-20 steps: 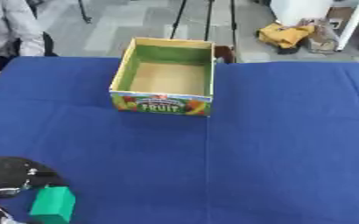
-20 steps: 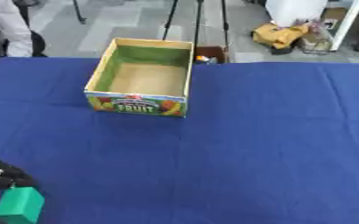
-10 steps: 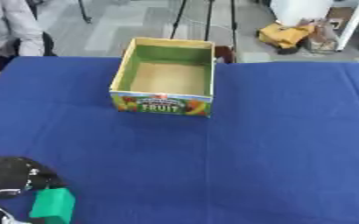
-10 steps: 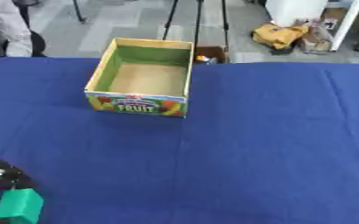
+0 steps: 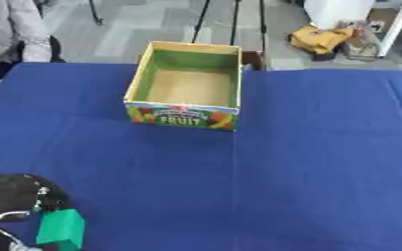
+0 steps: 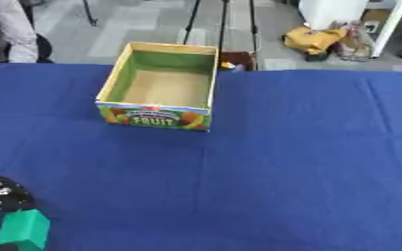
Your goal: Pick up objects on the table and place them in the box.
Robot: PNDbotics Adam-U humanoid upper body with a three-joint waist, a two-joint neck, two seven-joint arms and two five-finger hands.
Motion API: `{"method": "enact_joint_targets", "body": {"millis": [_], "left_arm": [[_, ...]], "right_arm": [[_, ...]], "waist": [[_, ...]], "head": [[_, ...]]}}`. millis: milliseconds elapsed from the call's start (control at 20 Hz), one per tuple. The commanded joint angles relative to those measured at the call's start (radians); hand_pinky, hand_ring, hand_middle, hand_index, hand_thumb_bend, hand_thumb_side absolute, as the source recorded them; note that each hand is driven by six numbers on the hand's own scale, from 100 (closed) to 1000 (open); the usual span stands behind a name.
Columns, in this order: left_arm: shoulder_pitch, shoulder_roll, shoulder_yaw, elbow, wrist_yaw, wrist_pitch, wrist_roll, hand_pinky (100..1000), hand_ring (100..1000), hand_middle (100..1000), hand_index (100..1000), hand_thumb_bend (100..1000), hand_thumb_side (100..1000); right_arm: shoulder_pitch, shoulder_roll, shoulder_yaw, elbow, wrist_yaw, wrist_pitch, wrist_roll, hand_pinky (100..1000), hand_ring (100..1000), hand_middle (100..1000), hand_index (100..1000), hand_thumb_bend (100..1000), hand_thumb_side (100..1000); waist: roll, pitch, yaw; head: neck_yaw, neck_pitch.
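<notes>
An open cardboard box (image 5: 186, 115) with a green inside and a "FRUIT" label on its front stands on the blue table (image 5: 307, 166), a little left of centre at the far side. Nothing lies in it. My left hand (image 5: 14, 197), black with silver parts, shows at the lower left corner. A green block (image 5: 60, 229) stands upright against it, with dark parts of the hand above and below it, but the hand is still open around the block, only starting to close. My right hand shows in neither view.
The blue cloth covers the table from edge to edge. A person in a light sleeve (image 5: 15, 29) sits at the far left corner. Beyond the far edge are a grey floor, stand legs and a yellow bag (image 5: 323, 38).
</notes>
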Motion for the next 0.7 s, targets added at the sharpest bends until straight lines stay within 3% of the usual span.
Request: {"method": "enact_joint_targets", "body": {"millis": [50,400,700], "left_arm": [[0.008,0.012,-0.009,0.002,-0.028,0.013,0.038,667,704,657,821,283,952],[0.012,0.012,-0.011,0.012,-0.04,0.041,0.108,612,634,598,777,182,683],[0.017,0.012,-0.005,0.011,-0.027,0.059,0.128,584,606,570,763,110,552]], "right_arm": [[-0.012,-0.01,-0.007,-0.02,-0.005,0.002,-0.004,872,920,482,845,100,668],[-0.012,-0.011,-0.007,-0.02,-0.005,0.002,-0.003,872,920,481,845,100,670],[-0.011,-0.012,-0.008,-0.02,-0.005,0.002,-0.003,872,920,480,845,100,670]], "waist": [[0.0,-0.01,0.0],[-0.001,-0.01,0.001],[-0.001,-0.011,0.003]], "head": [[0.003,-0.015],[0.006,-0.017],[0.007,-0.02]]}}
